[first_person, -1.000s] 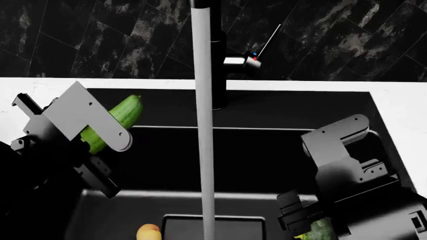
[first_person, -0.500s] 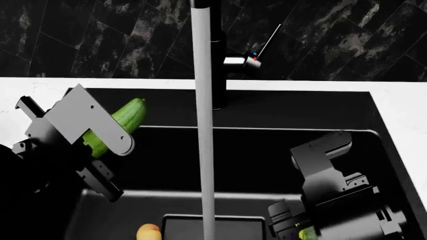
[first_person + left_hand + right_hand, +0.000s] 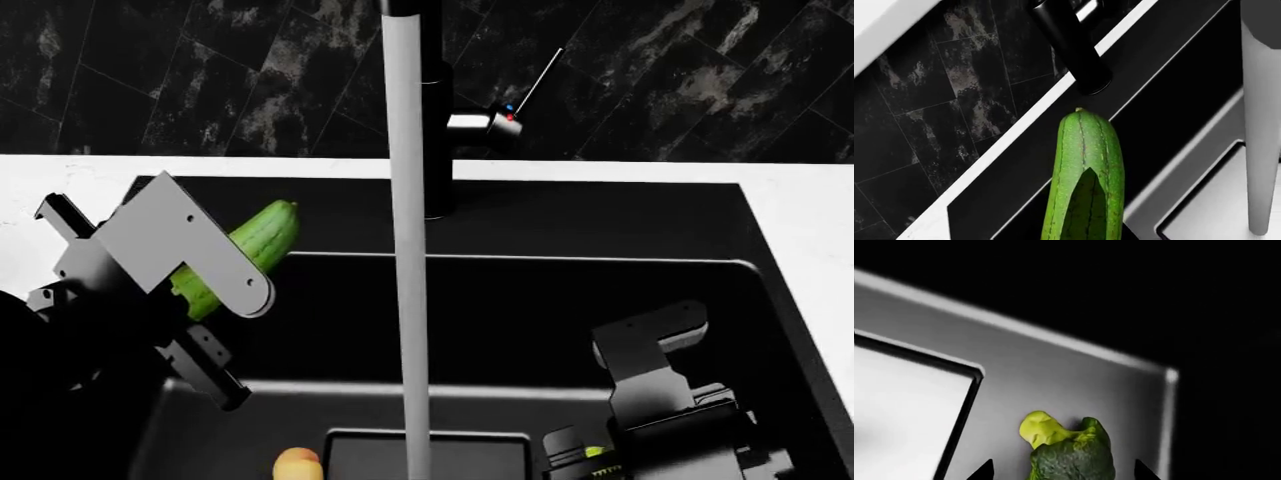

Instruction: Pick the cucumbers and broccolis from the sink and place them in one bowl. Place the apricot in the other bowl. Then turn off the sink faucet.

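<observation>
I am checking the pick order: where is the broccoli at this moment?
The broccoli lies on the sink floor between the right gripper's fingertips in the right wrist view. In the head view it is almost hidden beneath that gripper, bottom right.

The cucumber (image 3: 238, 255) has its lower half hidden behind the left gripper (image 3: 200, 270) plate. By the sink (image 3: 747, 300) front edge, the broccoli (image 3: 1071, 452) is cropped by the frame, as is the apricot (image 3: 296, 466). The right gripper (image 3: 641, 440) jaws are out of frame.
</observation>
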{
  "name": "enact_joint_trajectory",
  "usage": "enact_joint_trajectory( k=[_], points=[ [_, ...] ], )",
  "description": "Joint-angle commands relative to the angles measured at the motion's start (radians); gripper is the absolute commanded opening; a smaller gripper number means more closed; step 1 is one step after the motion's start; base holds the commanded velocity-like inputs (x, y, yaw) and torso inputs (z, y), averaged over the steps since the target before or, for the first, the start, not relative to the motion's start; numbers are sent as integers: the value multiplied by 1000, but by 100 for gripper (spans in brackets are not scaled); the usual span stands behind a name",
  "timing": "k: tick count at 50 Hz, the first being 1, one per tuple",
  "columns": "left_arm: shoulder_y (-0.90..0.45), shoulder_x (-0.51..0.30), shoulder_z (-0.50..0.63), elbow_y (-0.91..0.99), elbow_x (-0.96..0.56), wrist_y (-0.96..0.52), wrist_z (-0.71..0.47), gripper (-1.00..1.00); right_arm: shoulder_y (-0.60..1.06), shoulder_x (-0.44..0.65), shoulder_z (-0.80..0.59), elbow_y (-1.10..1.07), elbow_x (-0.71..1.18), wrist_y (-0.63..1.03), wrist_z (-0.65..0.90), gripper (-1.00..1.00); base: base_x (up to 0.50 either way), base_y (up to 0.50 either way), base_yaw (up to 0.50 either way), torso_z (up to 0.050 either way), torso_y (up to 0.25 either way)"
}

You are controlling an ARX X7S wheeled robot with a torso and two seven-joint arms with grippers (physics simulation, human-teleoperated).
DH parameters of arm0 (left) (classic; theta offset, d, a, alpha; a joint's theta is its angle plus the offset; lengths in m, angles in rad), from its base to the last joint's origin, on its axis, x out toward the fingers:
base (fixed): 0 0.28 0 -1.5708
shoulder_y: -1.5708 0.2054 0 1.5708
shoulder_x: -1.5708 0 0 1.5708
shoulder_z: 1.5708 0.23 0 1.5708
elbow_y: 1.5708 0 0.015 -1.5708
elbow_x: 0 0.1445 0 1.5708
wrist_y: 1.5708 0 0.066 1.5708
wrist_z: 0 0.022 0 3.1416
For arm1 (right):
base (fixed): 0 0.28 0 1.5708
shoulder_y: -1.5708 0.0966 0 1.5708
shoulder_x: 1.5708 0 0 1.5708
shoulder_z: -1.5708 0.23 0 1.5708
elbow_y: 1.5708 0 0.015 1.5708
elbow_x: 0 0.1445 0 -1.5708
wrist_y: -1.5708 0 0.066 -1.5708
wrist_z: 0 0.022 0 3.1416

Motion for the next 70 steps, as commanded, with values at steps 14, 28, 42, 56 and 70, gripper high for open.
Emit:
enact_joint_trajectory(
  k=[14, 28, 42, 56, 70],
  points=[
    [-1, 20, -24, 14, 5, -10, 16, -100, 6, -120, 126, 321, -149, -174, -47, 100, 0, 0, 0, 0, 0],
    [0, 19, -15, 36, 0, -21, 12, -100, -8, -107, 249, 321, -221, -157, -32, 100, 0, 0, 0, 0, 0],
    [37, 14, -38, 28, -1, 13, -6, -100, -34, -120, 330, 320, -220, -314, -38, -100, 1, 0, 1, 0, 0],
    [70, 18, -82, 29, -9, 40, -31, -100, -391, -8, 421, -746, -139, 107, 19, -100, 0, 0, 1, 0, 0],
    [79, 14, -168, 79, -40, 33, -50, -100, -423, 65, 472, -1465, -101, 496, 67, -100, 0, 0, 0, 0, 0]
  ],
)
